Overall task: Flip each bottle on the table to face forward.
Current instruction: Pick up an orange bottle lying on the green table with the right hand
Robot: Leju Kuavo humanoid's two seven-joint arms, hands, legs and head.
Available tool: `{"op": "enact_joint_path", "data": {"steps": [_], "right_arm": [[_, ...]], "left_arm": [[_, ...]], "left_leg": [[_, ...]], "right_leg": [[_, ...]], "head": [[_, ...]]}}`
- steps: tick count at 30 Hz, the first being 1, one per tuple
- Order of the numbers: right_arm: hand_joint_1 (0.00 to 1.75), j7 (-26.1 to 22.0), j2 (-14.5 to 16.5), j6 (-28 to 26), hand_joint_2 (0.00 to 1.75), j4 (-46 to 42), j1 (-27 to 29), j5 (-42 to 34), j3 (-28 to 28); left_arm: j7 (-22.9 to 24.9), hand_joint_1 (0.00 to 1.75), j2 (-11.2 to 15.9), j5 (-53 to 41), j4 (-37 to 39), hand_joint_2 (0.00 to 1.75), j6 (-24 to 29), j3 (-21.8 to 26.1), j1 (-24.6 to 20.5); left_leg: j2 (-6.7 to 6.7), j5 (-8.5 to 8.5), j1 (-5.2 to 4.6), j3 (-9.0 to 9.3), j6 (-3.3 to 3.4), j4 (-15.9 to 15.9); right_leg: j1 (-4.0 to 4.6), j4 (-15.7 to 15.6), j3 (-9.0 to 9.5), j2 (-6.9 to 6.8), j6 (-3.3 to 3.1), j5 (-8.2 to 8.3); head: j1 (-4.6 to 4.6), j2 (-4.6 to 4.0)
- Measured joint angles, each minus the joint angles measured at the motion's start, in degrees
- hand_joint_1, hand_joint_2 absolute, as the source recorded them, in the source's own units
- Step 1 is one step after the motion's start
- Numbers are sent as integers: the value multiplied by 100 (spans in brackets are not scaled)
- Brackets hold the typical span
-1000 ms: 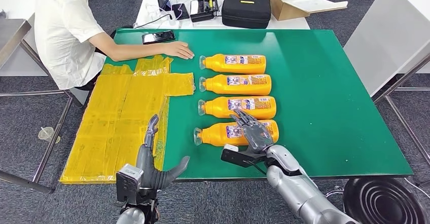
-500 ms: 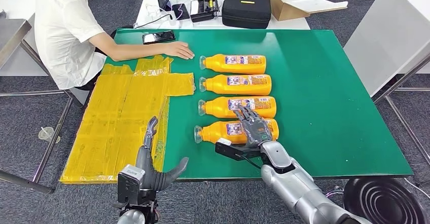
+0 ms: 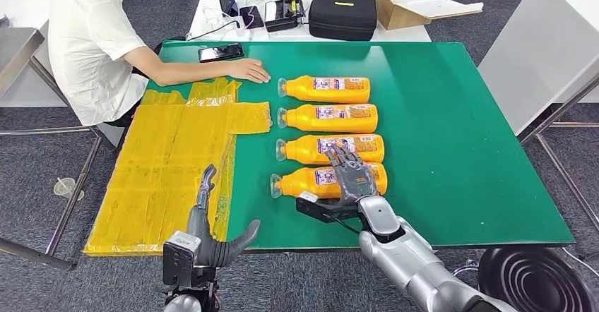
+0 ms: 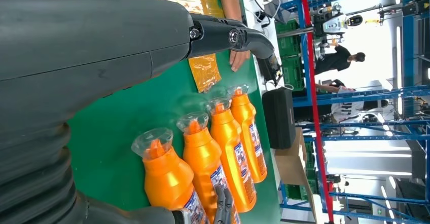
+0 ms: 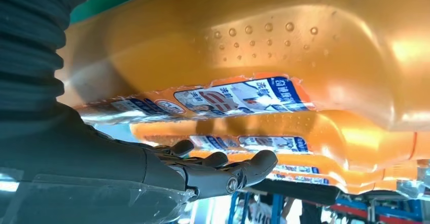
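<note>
4 orange bottles (image 3: pixel 327 135) lie flat, caps left, labels apparently up.

Right robot hand (image 3: pixel 351 178) spread flat; left robot hand (image 3: pixel 212 231) open — idle.

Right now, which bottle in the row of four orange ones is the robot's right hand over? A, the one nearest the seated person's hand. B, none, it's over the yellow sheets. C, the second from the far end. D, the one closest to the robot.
D: the right hand lies with fingers spread over the nearest orange bottle, the row's last one toward the robot.
</note>
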Motion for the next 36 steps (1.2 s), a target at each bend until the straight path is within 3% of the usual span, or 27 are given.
{"op": "enact_joint_path", "data": {"steps": [13, 17, 26, 36], "right_arm": [[0, 105, -96, 228, 175, -269, 166, 173, 13], [175, 105, -152, 268, 175, -379, 249, 166, 14], [175, 36, -461, 286, 175, -988, 820, -101, -181], [175, 9, -477, 266, 175, -1139, 1082, -170, -461]], "left_arm": [[39, 0, -7, -72, -95, 175, 78, 75, 111], [49, 0, -7, -81, -102, 175, 93, 92, 138], [69, 0, -5, -99, -176, 175, 196, 130, 205], [79, 0, -5, -99, -177, 175, 206, 160, 207]], "left_leg": [[-1, -1, 0, 5, 0, 0], [0, -1, 0, 5, 0, 0], [-7, -4, -1, 7, 2, 0], [-8, -10, 0, 34, 3, -1]], "right_leg": [[0, -1, 2, 0, 0, -1], [0, -1, 2, 0, 0, -1], [-1, -2, 7, -4, 1, -5], [0, -4, 13, -4, 6, -13]], "head": [[0, 0], [0, 0], [0, 0], [0, 0]]}}
